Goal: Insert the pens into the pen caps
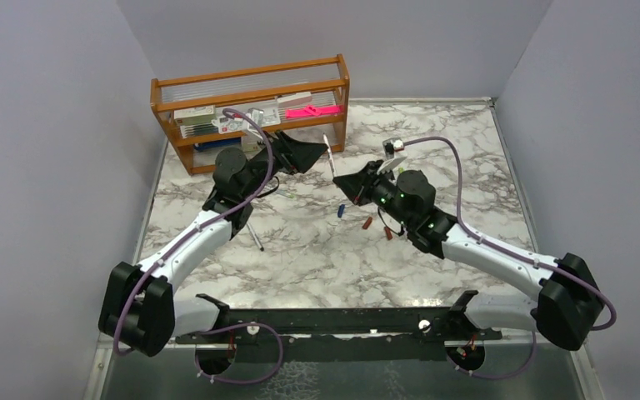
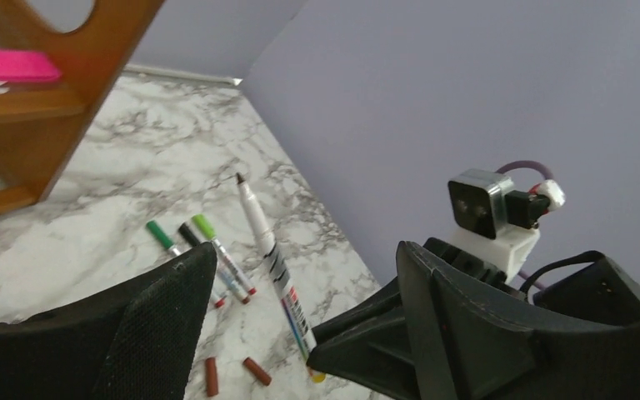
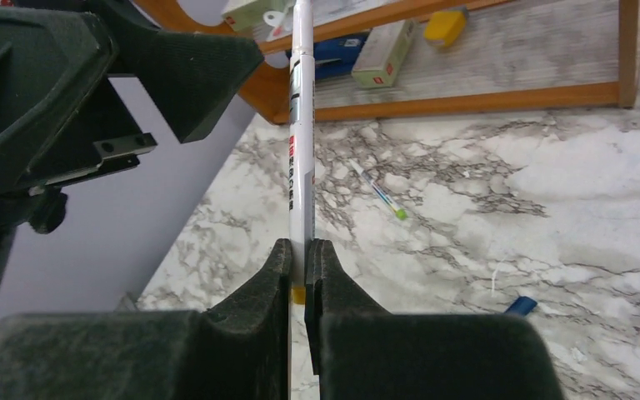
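The right claw (image 3: 304,254) pinches the white pen (image 3: 302,125); the spread, empty left claw (image 2: 304,262) should probably close on it gently and straight

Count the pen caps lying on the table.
3: blue cap, red cap, dark red cap, in a row beside the right arm; it may hide more.

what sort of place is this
Probably a robot lab test cell: a marble-pattern table boxed in by plain lilac walls, two arms bolted at its near edge, a wooden stationery rack at the back.
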`<state>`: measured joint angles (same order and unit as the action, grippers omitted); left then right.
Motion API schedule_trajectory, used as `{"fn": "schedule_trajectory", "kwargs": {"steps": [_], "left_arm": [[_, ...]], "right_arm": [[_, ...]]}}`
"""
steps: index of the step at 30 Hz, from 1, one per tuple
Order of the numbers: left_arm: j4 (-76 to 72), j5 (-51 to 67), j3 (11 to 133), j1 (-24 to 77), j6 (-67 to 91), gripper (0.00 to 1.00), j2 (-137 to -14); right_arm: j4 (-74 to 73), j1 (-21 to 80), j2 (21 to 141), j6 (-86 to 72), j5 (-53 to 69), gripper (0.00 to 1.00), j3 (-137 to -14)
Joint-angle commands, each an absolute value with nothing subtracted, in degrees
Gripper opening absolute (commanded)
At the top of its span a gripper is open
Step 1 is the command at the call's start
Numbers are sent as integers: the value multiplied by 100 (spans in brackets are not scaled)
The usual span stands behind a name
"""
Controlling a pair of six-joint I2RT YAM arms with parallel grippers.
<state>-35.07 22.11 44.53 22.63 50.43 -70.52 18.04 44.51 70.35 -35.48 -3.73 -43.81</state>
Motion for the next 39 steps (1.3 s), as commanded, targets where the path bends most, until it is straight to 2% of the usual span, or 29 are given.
{"fn": "schedule_trajectory", "kwargs": {"steps": [1, 16, 18, 23, 25, 26, 28, 29, 32, 39], "left_arm": [[-4272, 2306, 4784, 2614, 4935, 77, -7264], [-4371, 2179, 5095, 3381, 4977, 61, -7803], [-4416, 2126, 5112, 3444, 4992, 55, -7821], [-4426, 2074, 5144, 3480, 5106, 34, -7855], [-4442, 2097, 5125, 3480, 5164, 35, -7859], [-4439, 2122, 5126, 3480, 5175, 38, -7871], [-4448, 2130, 5097, 3480, 5205, 54, -7878], [-4447, 2112, 5078, 3480, 5219, 58, -7871], [-4451, 2053, 5031, 3480, 5257, 62, -7844], [-4461, 1924, 5010, 3480, 5436, 34, -7809]], "right_arm": [[2625, 4468, 6592, -3736, -98, 1, -4128], [2835, 4462, 6194, -3539, -166, 1, -3909], [2830, 4465, 6189, -3542, -151, 1, -3908], [2825, 4464, 6121, -3551, -240, 1, -3868], [2804, 4465, 6099, -3535, -320, 1, -3851], [2784, 4465, 6082, -3526, -363, 1, -3851], [2786, 4459, 6045, -3509, -451, 2, -3841], [2810, 4465, 6039, -3499, -484, 1, -3835], [2872, 4458, 6012, -3460, -588, 1, -3819], [2874, 4461, 6136, -3444, -518, 2, -3851]]}}
